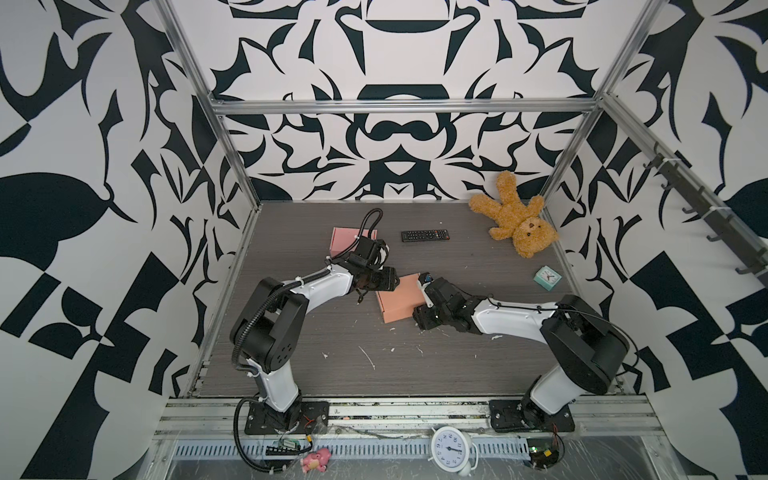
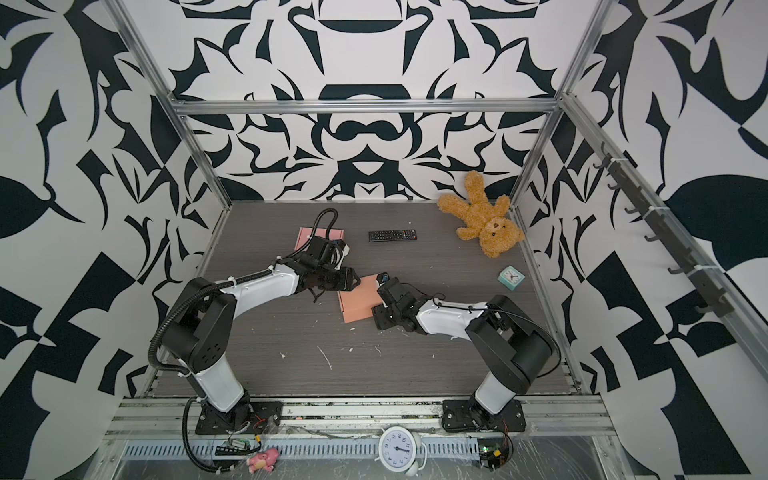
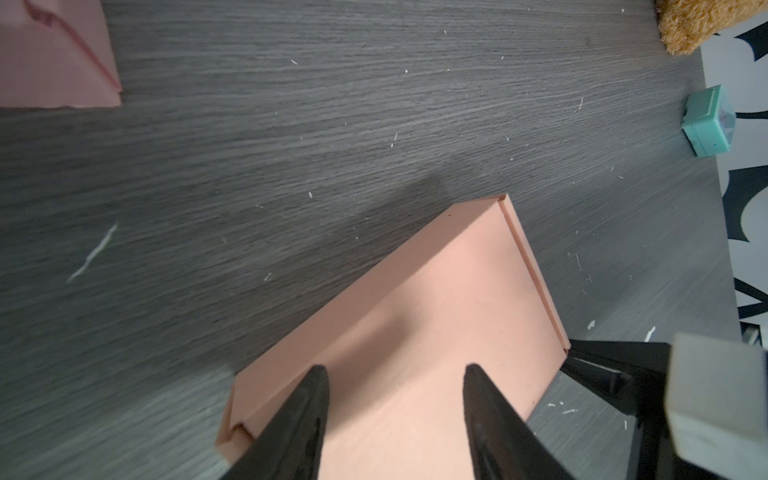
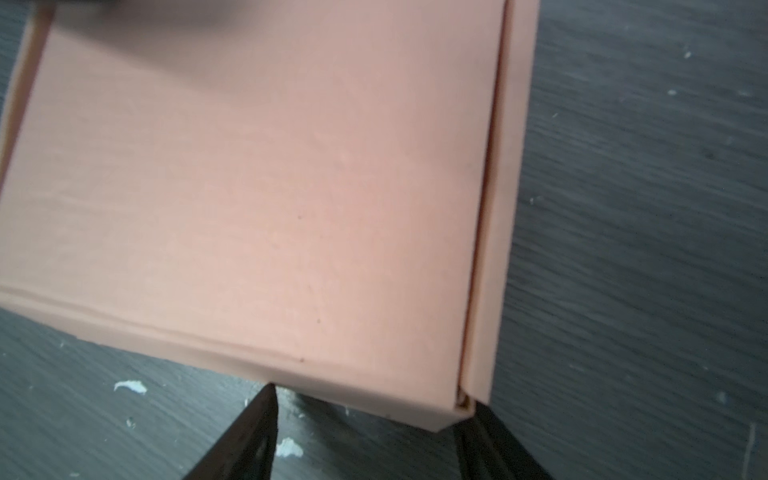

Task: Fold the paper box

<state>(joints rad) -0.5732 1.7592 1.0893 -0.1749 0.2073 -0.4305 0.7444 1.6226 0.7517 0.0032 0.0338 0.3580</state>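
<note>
Two grippers meet at the pink paper box [image 1: 399, 300], which lies with its lid down near the middle of the desk [image 1: 457, 357]. Our left gripper [image 3: 395, 368] is over the lid, jaws half parted, holding nothing. Our right gripper [image 4: 372, 403] stands wide astride one corner of the box, clamping nothing that we can see. We judge the lid needs seating: brace that corner, press straight down beside the side seam, and stop the box sliding.
</note>
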